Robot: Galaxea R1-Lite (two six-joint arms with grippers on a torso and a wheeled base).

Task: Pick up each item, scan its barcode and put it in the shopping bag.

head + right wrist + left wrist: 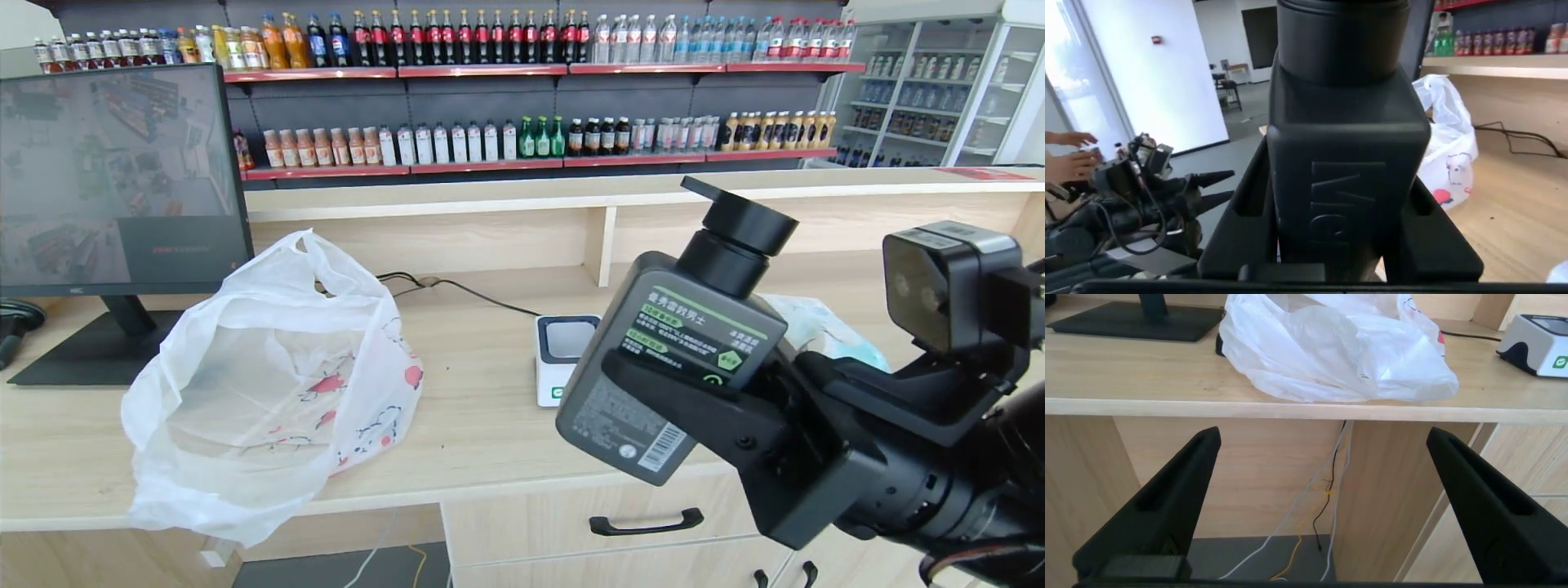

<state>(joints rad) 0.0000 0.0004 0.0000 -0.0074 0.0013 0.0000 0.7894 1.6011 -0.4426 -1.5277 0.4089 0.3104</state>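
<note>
Gripping a dark grey bottle [694,327] across its flat sides with the right pincer [661,392], fingers clamped firmly against it. Held in the air over the front edge of the surface [473,425], tilted, black cap [739,233] up and away, barcode [663,447] at the lower corner facing the head camera. Just beside the bottle, toward the robot's left, resting on the surface: small white scanner [562,359], window up. Farther left, well apart from the bottle, slumped on the surface with mouth open and reaching the front edge: white shopping bag [269,392] with red print. Behind the bag, a dark monitor [114,171] on its stand. Behind the bottle, partly hidden, a pale blue packet [824,331]. Held level before the front edge, at about the height of the surface and in front of the bag: left pincer [1323,437], fingers spread wide apart.
</note>
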